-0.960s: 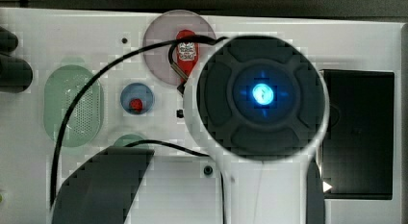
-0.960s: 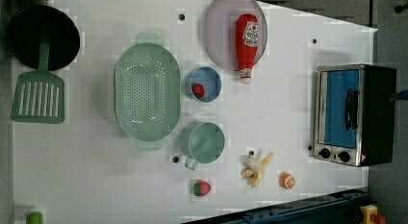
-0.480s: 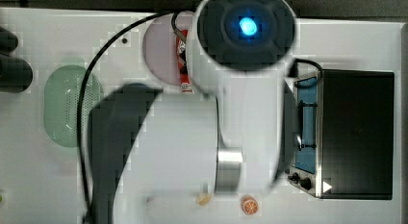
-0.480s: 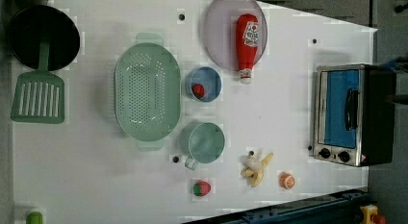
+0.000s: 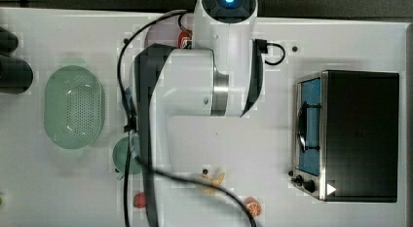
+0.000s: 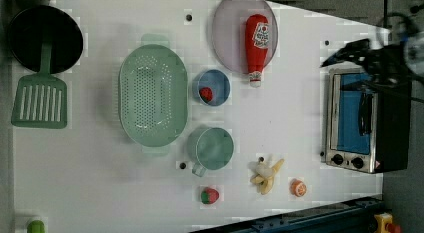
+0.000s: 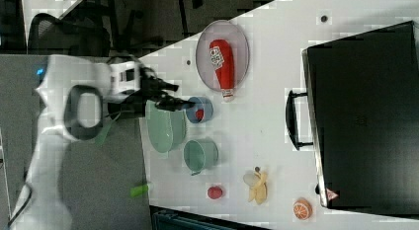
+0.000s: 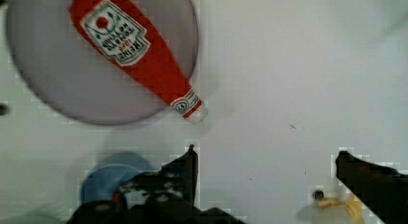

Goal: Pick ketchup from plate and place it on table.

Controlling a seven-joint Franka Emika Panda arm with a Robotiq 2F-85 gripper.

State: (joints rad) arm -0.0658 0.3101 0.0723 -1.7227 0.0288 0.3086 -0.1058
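Note:
The ketchup (image 6: pixel 256 40) is a slim red bottle with a white label. It lies flat on the pale lilac plate (image 6: pixel 229 38), and its white cap pokes over the rim onto the white table (image 6: pixel 300 108). The wrist view shows the ketchup (image 8: pixel 134 46) on the plate (image 8: pixel 57 84), off to one side of my gripper (image 8: pixel 267 161), whose dark fingers stand wide open with nothing between them. In the right view the gripper (image 7: pixel 178 95) hangs high above the table, apart from the ketchup (image 7: pixel 221 62). In the top view my arm covers most of the bottle.
A toaster oven (image 6: pixel 362 120) stands at the left view's right. A blue bowl (image 6: pixel 211 87) holding a red fruit sits beside the plate, next to a green colander (image 6: pixel 152 95) and a green cup (image 6: pixel 211 149). A banana (image 6: pixel 265 172), an orange (image 6: pixel 298 187), a black pan (image 6: pixel 42 38) and a spatula (image 6: pixel 40 100) lie around.
In the top view the arm has swung toward the top edge, over the plate. The gripper has come into the left view's right side. The ketchup has not moved.

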